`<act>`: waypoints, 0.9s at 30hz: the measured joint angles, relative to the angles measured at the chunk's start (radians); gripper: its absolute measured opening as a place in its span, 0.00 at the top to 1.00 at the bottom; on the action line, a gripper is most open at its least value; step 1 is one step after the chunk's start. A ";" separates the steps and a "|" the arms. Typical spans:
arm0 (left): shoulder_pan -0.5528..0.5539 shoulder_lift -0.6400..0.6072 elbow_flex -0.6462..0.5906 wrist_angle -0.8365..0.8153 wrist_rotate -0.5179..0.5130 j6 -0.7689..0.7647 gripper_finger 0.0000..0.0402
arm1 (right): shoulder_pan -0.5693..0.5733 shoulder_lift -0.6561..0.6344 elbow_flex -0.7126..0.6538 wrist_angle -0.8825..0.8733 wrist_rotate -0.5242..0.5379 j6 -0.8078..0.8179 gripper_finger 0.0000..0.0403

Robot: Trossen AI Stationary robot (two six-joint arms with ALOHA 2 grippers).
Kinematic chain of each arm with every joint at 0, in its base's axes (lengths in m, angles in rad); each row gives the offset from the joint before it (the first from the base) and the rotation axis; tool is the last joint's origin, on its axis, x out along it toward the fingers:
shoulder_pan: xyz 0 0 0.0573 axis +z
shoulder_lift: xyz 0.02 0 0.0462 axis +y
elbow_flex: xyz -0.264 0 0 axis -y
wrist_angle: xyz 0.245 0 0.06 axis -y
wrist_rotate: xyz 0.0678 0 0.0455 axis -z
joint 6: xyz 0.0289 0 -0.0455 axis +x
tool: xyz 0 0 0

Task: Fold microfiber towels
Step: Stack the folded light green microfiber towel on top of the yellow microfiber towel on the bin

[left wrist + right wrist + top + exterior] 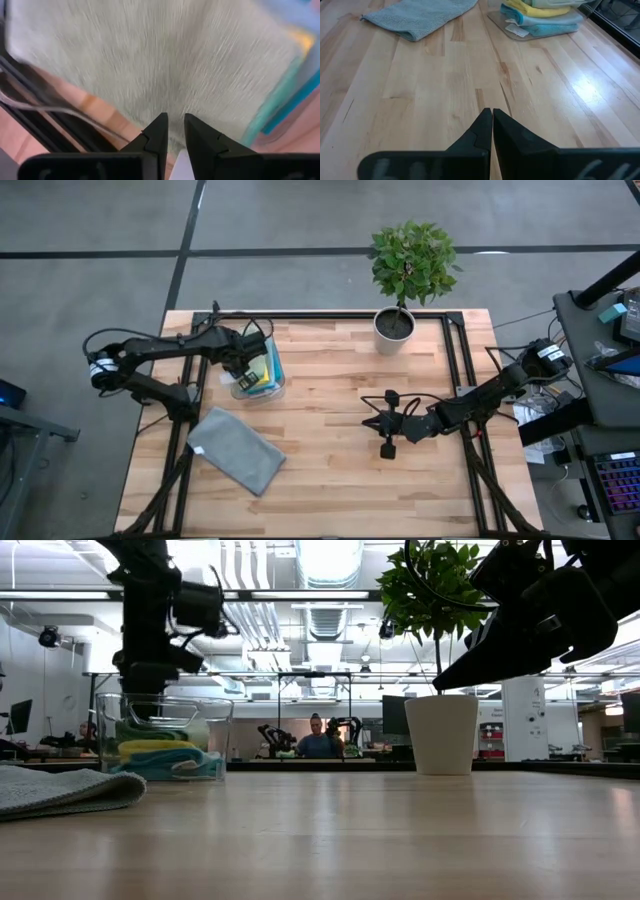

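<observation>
High view, left claw [243,370] over binned olive towel [165,65], grey towel [236,450] nearby

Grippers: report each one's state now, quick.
Left gripper: nearly closed, pinching the olive green towel in the clear bin.
Right gripper: closed, empty, above the table.

left wrist view: olive green towel [165,60] smeared by blur, weave unreadable; left pincer [173,131] grip on it unclear; high view: arm hides most of the clear bin [272,388]; low view: grey towel [60,790] cut off at edge
</observation>
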 joint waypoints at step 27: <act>0.186 0.110 -0.036 0.549 -0.230 0.315 0.88 | 0.000 0.000 0.000 -0.001 0.000 -0.011 0.98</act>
